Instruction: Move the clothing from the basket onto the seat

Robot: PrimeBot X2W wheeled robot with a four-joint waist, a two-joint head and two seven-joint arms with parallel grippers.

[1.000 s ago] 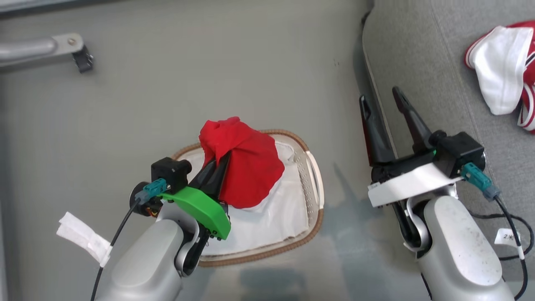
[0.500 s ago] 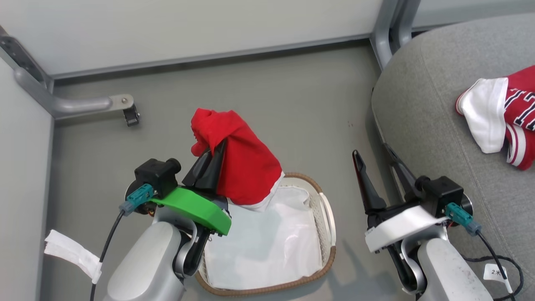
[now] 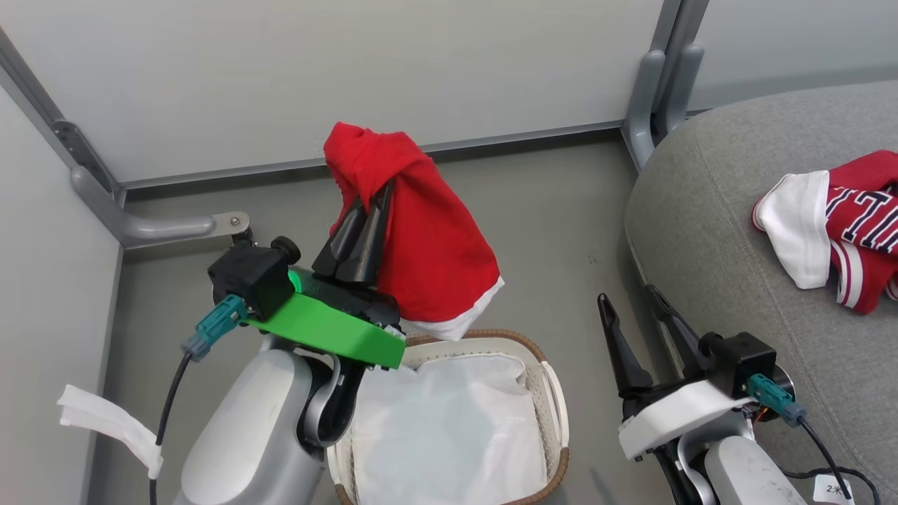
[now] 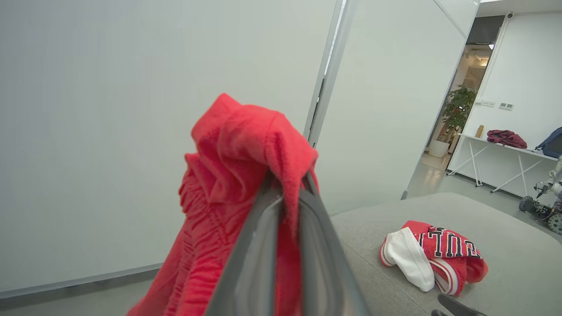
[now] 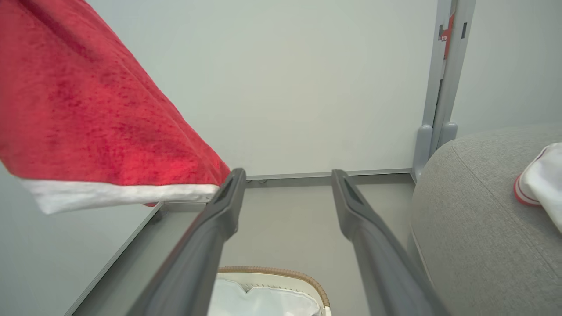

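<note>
The left gripper [image 3: 373,203] is clenched on a bunched fold of a red garment [image 3: 435,259], lifted higher than a second ago. Its two dark fingers are pressed together, with cloth spilling over their tips. The garment hangs from the grip in a loose cone, and its white-trimmed hem now swings free in the air above the far rim of the basket [image 3: 554,393]. A second earlier that hem still lay on the white sheet [image 3: 449,435] lining the basket. The sheet remains inside.

The head camera has tilted up over the same second, so the pale wall panels [image 3: 351,70] and their grey post [image 3: 663,77] now cross the top of the view, and the basket sits lower in the picture.

To the right, the right gripper [image 3: 626,298] is spread wide and holds nothing, as before. It is poised over the grey floor [image 3: 554,210] just beside the rounded edge of the seat [image 3: 715,238].

On the seat, well apart from both arms, a second red garment [image 3: 859,231] with navy-and-white letters lies crumpled, its white inner side turned out.
</note>
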